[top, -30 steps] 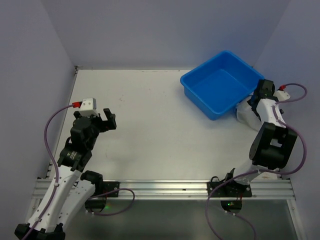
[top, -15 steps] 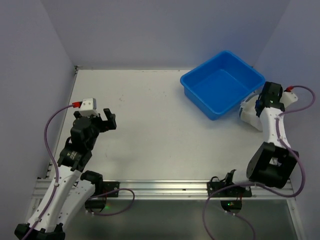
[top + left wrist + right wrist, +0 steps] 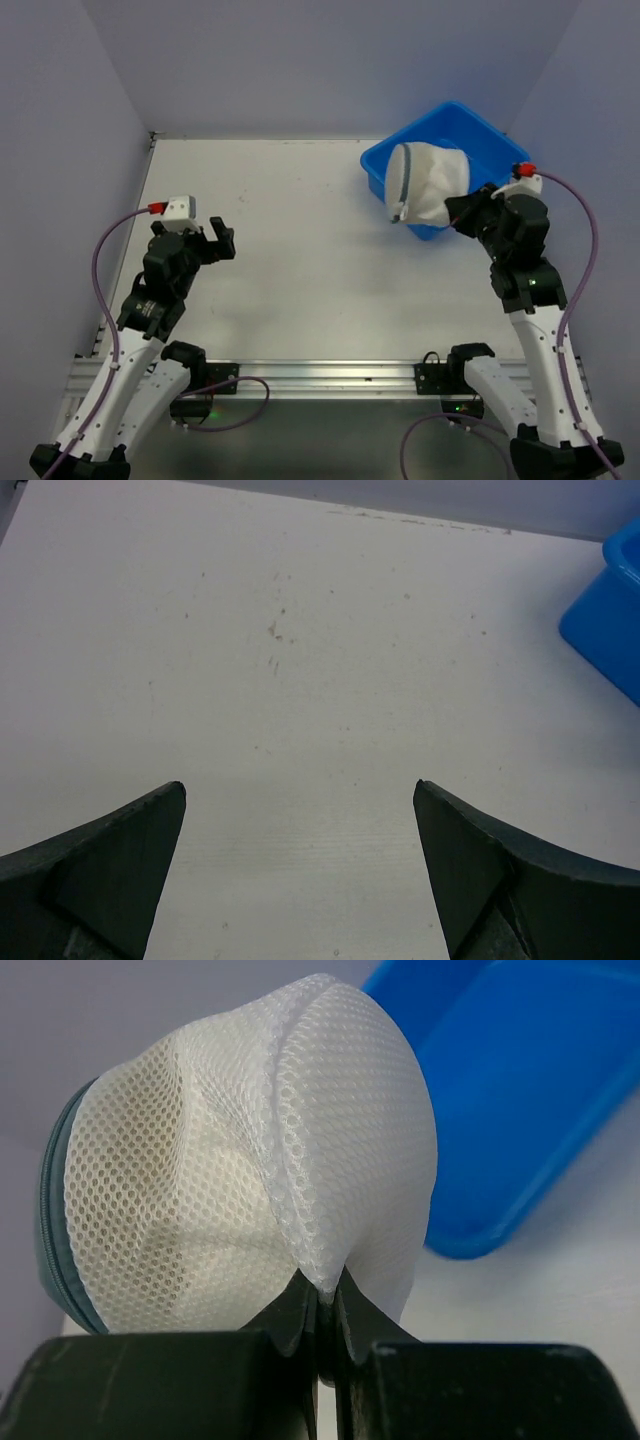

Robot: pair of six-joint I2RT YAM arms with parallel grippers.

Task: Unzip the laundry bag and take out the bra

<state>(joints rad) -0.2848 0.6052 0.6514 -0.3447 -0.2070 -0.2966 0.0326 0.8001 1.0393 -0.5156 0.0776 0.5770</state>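
Here the right gripper point(image 3: 322, 1298) has its jaws pressed almost together, pinching a fold of white mesh right at their tips. That fold belongs to the laundry bag point(image 3: 250, 1150), which bulges out directly beyond the jaws, held up off the table point(image 3: 300, 230). It is a puffed, rounded pouch, with its dark bluish zipper rim point(image 3: 47, 1220) curving down the side to the jaws' left in the wrist view. Something pale shows faintly through the mesh, but what it is cannot be told. Farther out, to the jaws' right, sits the blue tub point(image 3: 520, 1080). Seen from above, the bag hangs over the tub's near corner. The right arm rises tall from its base, its wrist turned leftward toward the table's middle. The left gripper point(image 3: 300, 800) has its jaws spread wide with nothing between them, only bare tabletop ahead. Its arm leans forward over the table's left side, well apart from the bag.
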